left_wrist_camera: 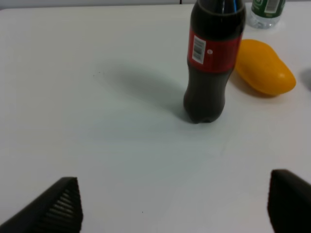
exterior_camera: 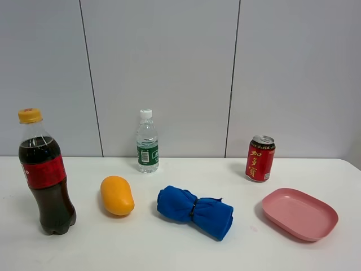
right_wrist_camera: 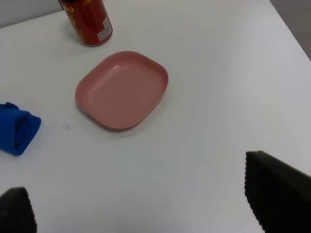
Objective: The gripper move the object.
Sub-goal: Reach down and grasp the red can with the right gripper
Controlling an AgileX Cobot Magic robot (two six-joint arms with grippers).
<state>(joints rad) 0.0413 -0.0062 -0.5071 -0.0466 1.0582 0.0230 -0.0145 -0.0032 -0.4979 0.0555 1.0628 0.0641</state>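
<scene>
The red drink can (exterior_camera: 260, 158) with gold characters and a silver top stands upright at the back right of the white table; it also shows in the right wrist view (right_wrist_camera: 88, 20). Neither arm shows in the exterior high view. My left gripper (left_wrist_camera: 177, 206) is open and empty, its fingertips (left_wrist_camera: 58, 206) well short of the cola bottle (left_wrist_camera: 211, 60). My right gripper (right_wrist_camera: 150, 201) is open and empty, with the pink tray (right_wrist_camera: 122, 89) between it and the can.
A cola bottle (exterior_camera: 45, 172) stands at the left, a yellow mango (exterior_camera: 117, 195) beside it, a small water bottle (exterior_camera: 147, 142) at the back, a rolled blue cloth (exterior_camera: 195, 211) in the middle, a pink tray (exterior_camera: 299, 214) front right of the can.
</scene>
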